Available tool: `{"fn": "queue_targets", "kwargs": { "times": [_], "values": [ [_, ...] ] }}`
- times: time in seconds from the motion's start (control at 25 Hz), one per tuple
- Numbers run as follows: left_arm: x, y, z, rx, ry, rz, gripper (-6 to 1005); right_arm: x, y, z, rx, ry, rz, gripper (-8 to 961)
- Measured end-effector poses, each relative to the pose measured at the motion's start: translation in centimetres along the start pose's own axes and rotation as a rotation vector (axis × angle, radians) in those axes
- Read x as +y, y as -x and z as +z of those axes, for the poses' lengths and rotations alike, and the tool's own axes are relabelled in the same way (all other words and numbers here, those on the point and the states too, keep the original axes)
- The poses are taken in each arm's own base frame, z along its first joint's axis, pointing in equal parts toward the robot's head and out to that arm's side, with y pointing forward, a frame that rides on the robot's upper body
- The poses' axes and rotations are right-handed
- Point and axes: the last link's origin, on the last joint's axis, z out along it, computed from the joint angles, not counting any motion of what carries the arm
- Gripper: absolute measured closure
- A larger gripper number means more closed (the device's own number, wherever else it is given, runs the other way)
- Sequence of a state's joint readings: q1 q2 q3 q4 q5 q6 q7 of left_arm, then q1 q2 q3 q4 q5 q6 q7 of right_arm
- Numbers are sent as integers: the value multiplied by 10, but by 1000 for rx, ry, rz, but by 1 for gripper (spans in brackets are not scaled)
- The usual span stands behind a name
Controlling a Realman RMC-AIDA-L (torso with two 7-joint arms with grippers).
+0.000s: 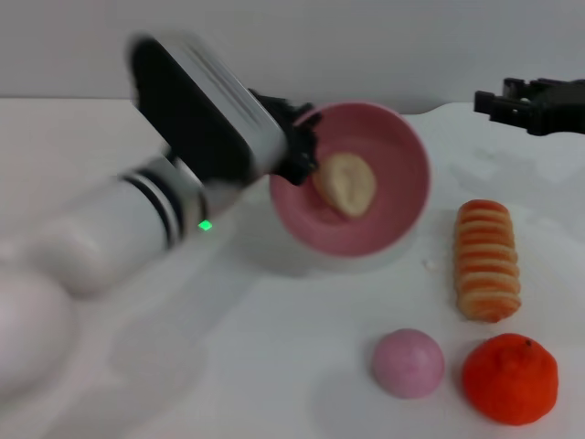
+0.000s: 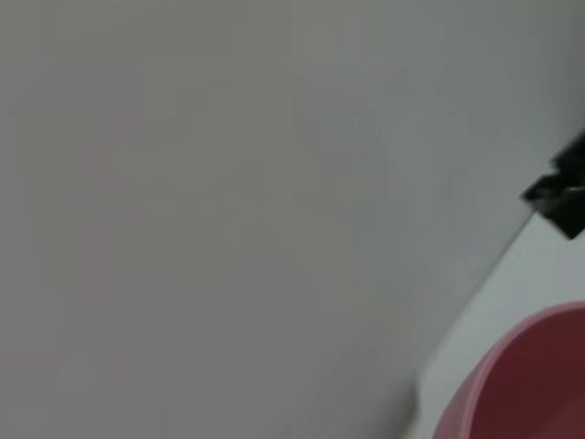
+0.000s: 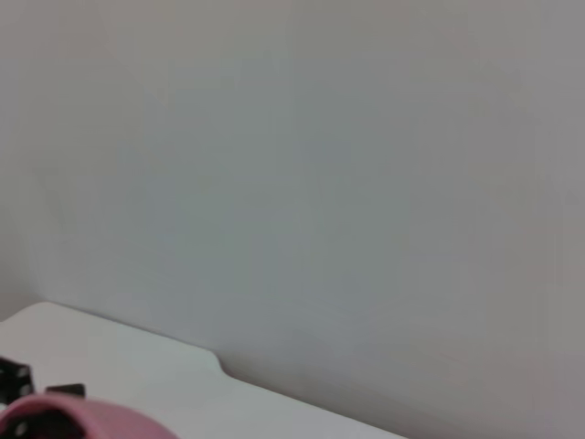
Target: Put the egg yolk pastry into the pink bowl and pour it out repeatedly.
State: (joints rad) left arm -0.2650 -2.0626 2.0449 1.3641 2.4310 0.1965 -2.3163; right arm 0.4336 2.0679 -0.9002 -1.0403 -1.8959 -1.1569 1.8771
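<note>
The left gripper (image 1: 306, 146) has the pink bowl (image 1: 366, 219) by its left rim and holds it up off the white table (image 1: 228, 366), tipped so its open mouth faces forward and toward me. Its dark fingers (image 1: 302, 169) are clamped on that rim. The arm behind it reaches in from the near left, white with black bands and a small green light.

The egg yolk pastry (image 1: 345, 183) sits inside the tilted bowl, pale and lumpy, resting against the inner wall just beside the fingers. A soft shadow lies on the table under the bowl.

To the right of the bowl, well apart from it, lies a long orange-and-cream ridged bread roll (image 1: 487, 261), end pointing away from the robot. Nearer the robot's side, a small smooth pink ball (image 1: 408, 363) and an orange tangerine (image 1: 509, 379) sit just beside each other, the ball on the left.

The right gripper (image 1: 512, 102) hangs at the far right, above the back edge of the table, away from everything; its fingers are partly open.

The left wrist view shows mostly plain grey wall, with a curve of the bowl's rim at one corner. The right wrist view shows the same wall, the table's edge, and a sliver of pink bowl.
</note>
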Motion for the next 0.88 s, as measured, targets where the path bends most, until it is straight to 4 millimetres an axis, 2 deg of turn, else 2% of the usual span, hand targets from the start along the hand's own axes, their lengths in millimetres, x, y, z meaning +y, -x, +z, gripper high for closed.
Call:
{"fn": "queue_targets", "kwargs": {
  "times": [0.24,0.44,0.52,0.72,0.8,0.88],
  "values": [
    [45,4,0,213,-147,511,1000,-4,-6,-6,1,-18,19,340],
    [63,17,-5,302,-249,936,1000,-5,-9,-8,3,-22,25,333],
    [66,19,-6,311,-272,1043,1000,-6,-10,-8,4,-23,26,330],
    [66,20,-7,310,-297,1139,1000,-6,-11,-9,4,-25,28,323],
    [64,20,-6,301,-301,1116,1001,-6,-11,-9,5,-24,28,320],
    [56,16,-4,276,-326,995,1001,-4,-11,-8,8,-18,26,317]
  ]
}}
